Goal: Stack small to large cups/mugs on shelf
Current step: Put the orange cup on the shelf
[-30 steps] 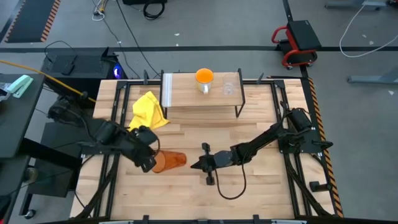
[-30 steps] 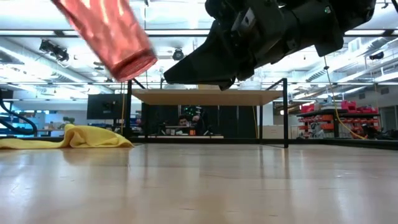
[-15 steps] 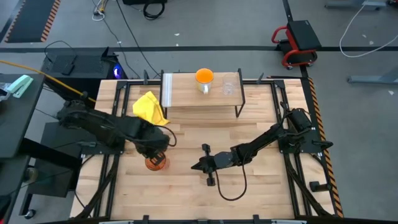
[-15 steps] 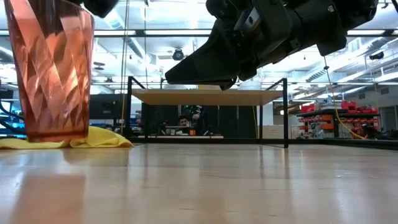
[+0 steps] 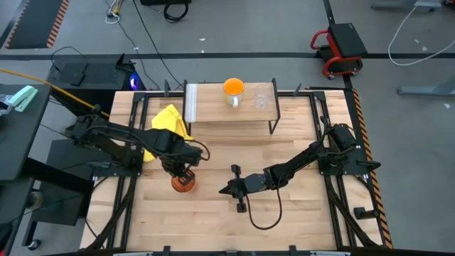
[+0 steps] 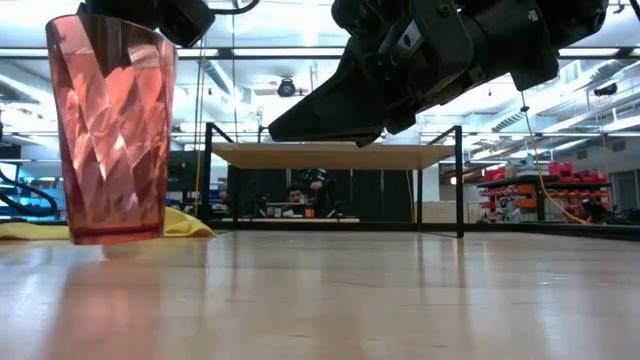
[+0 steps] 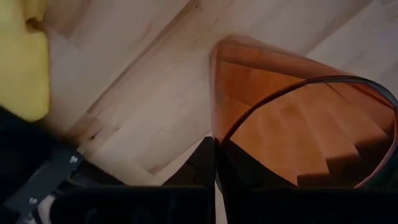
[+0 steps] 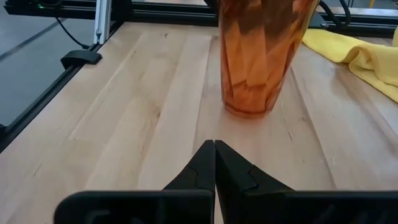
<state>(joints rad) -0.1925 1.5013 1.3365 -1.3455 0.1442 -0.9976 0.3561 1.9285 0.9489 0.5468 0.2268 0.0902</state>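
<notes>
Near left: brown-orange ribbed tumbler [image 5: 183, 183] upright just above wooden tabletop [image 5: 298, 213], left gripper [image 5: 182, 171] holding its rim.
Far centre: low light-wood shelf [image 5: 213, 107] bearing orange mug [image 5: 233, 89], small clear cup [image 5: 261, 99] to its right.
Left of shelf: yellow cloth [image 5: 169, 124].
Right of tumbler: right gripper [image 5: 229, 189].

Both arms are black, built of slim tubular links joined by chunkier rounded joint housings. The left arm [image 5: 117, 139] has a thick shoulder block at the table's edge and a bulky wrist. The right arm [image 5: 306, 162] tapers from a boxy base to a narrow forearm, and a thin black cable loops from its wrist across the wood. The right gripper [image 8: 214, 163] shows 2 matte black fingers with angled, pointed tips and stepped inner edges. A pale screw head sits on the left gripper's [image 7: 214, 168] black mounting bracket.
</notes>
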